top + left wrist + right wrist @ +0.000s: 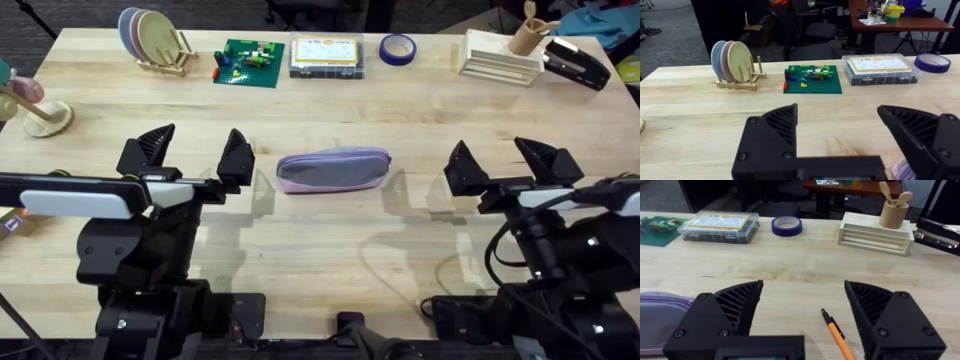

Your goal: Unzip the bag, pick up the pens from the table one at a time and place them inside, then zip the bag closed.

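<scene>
bag (333, 169) lies clear — claws (196, 155) (508, 160) flanking, apart

Both arms are matte black, the left arm (75, 195) at the frame's lower left carrying a long white panel, the right arm (590, 200) at lower right trailing looped black cables, each ending in ribbed, wedge-shaped black fingers (732, 305) with round screws.

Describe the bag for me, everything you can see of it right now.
The bag is a small oblong soft pouch, lilac fabric with a grey side panel, lying flat lengthwise on the table midway between the left gripper and right gripper. It looks closed; the zipper pull cannot be made out. Both grippers are open and apart from it; nothing touches it but the table.
</scene>
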Action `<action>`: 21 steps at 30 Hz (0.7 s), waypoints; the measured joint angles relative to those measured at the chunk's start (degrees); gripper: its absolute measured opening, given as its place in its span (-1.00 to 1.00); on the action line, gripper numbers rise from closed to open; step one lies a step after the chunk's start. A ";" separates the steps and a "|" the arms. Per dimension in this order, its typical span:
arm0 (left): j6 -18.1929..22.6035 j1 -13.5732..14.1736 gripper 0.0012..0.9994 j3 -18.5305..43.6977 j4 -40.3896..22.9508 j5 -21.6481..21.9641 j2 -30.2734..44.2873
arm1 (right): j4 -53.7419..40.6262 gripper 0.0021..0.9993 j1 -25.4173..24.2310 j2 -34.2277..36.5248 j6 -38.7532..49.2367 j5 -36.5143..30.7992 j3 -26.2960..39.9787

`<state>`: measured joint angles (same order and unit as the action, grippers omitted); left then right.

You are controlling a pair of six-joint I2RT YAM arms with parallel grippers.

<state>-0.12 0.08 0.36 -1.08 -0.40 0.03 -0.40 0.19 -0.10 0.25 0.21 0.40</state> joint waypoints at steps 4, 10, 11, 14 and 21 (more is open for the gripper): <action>0.13 0.00 0.99 0.00 -0.02 0.00 0.01 | -0.37 0.99 0.01 0.00 0.00 -0.02 0.03; 0.14 0.00 0.99 0.00 -0.03 0.00 0.02 | -0.50 0.99 0.02 0.00 0.00 -0.17 0.07; 0.14 0.00 0.99 0.00 -0.02 -0.01 0.01 | -0.50 0.99 0.02 0.00 0.00 -0.17 0.07; 0.14 0.00 0.99 0.00 -0.02 0.00 0.02 | -0.55 0.99 0.02 0.00 0.00 -0.17 0.07; 0.19 0.00 0.99 0.23 -2.21 -0.07 0.02 | -3.06 0.99 0.02 0.00 -0.02 -0.27 1.18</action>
<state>0.07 0.08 0.59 -3.29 -0.48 0.05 -3.47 0.21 -0.10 0.23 -0.06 1.59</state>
